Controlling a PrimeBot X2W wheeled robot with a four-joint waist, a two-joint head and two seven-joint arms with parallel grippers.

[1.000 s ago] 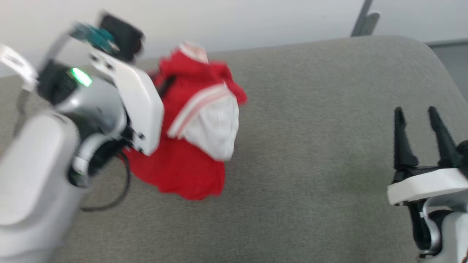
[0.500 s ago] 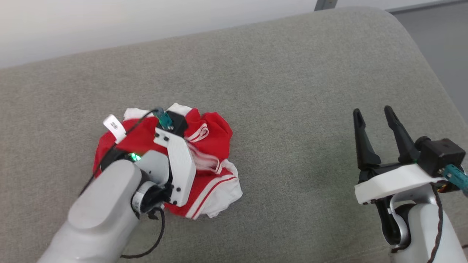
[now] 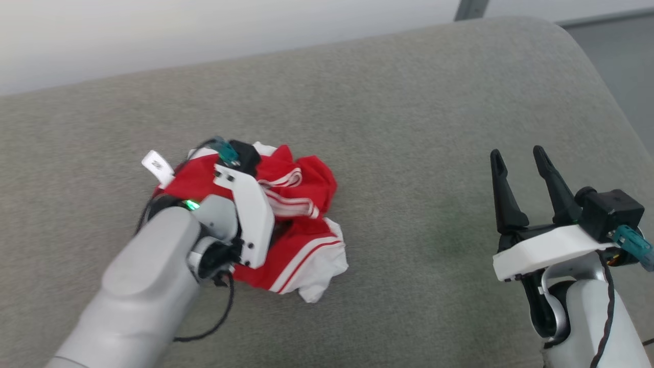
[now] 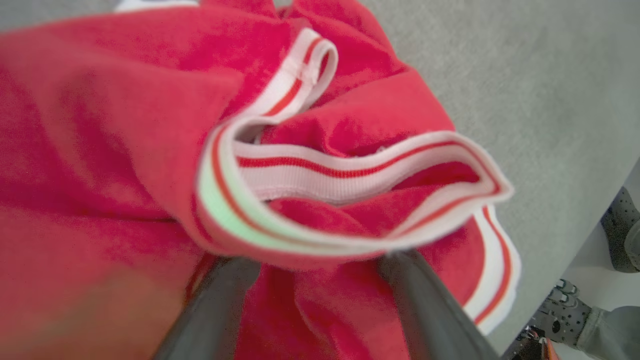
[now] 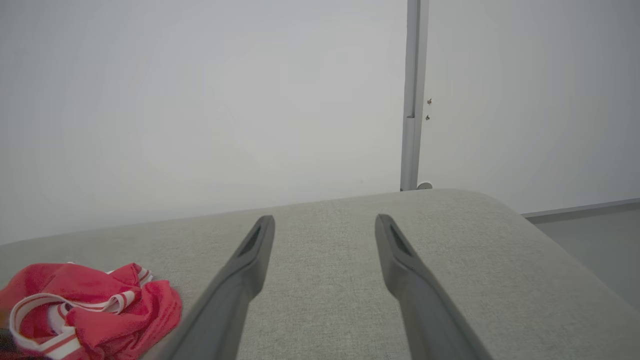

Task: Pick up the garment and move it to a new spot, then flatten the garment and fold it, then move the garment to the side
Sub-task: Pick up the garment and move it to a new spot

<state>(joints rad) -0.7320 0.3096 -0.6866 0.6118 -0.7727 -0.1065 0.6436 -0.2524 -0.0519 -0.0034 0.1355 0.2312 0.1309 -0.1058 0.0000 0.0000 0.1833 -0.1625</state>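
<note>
Nearest in the head view, the pale left forearm (image 3: pixel 143 286) rises from the lower left over the grey cushion (image 3: pixel 409 128). A black cable (image 3: pixel 222 317) loops beneath it, and its white wrist plate (image 3: pixel 250 214) sits right on top of the garment (image 3: pixel 306 176). At the lower right, the right gripper (image 3: pixel 517 153) hovers above bare upholstery near the cushion's right edge, its two dark fingers spread wide with nothing between them. The left wrist view shows the left gripper (image 4: pixel 312 262) parted about as wide. Both fingers (image 4: pixel 220 300) run up under a fold of red cloth and a loop of striped trim (image 4: pixel 350 175). These cover the tips, so whether any fabric is caught there cannot be told. The garment is a crumpled heap in the cushion's left half, well short of the far edge and well apart from the right gripper. A white sleeve (image 3: pixel 322 271) spills out on its near right side. Farther back the cushion ends in a rounded far right corner (image 3: pixel 557 36). Behind it stand a pale wall (image 3: pixel 204 30) and a grey post (image 3: pixel 470 7), with grey floor (image 3: pixel 623 61) off to the right. Past the cushion's edge in the left wrist view, a person's grey perforated shoes (image 4: pixel 567 310) stand on the floor.
</note>
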